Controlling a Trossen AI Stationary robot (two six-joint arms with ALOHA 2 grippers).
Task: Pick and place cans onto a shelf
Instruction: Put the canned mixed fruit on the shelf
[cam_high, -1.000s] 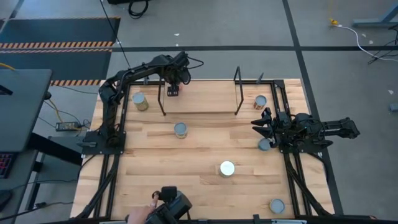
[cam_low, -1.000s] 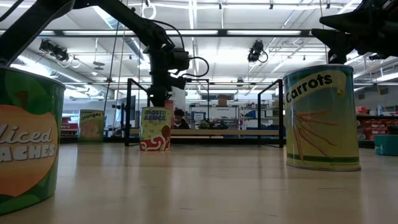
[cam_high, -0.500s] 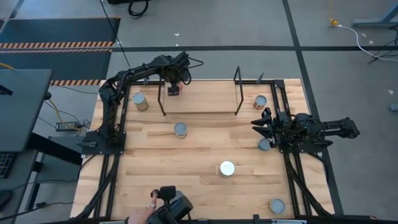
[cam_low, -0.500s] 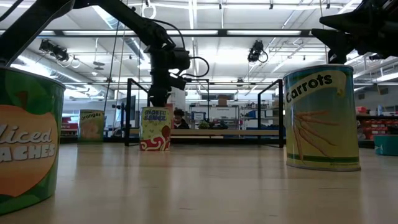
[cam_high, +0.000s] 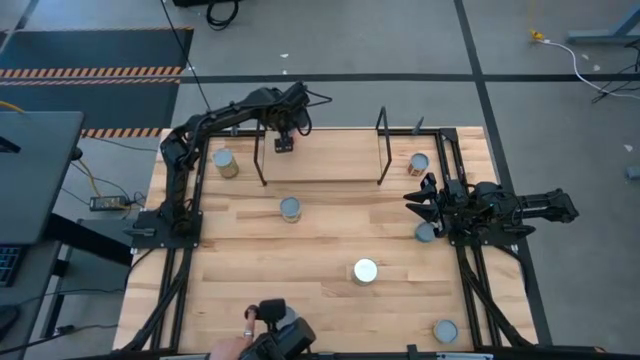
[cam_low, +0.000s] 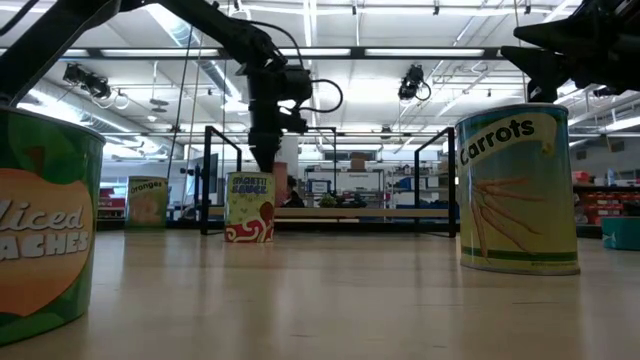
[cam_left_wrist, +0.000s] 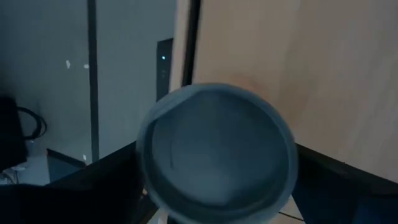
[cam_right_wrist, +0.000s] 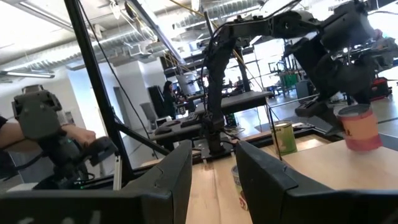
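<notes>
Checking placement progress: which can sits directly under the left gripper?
The pink-and-orange can at the shelf's left end, below the open left gripper; other cans stand elsewhere.

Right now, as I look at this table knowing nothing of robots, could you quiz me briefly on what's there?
1. True or false: the left end effector is shut on the can below it.
2. What word is printed on the big can near the low camera? A peas, B carrots, C beans.
3. Fill in: the right end effector hovers at the table's ___ edge.

Key: 1 false, it is open, just above the can. 2 B. 3 right.
</notes>
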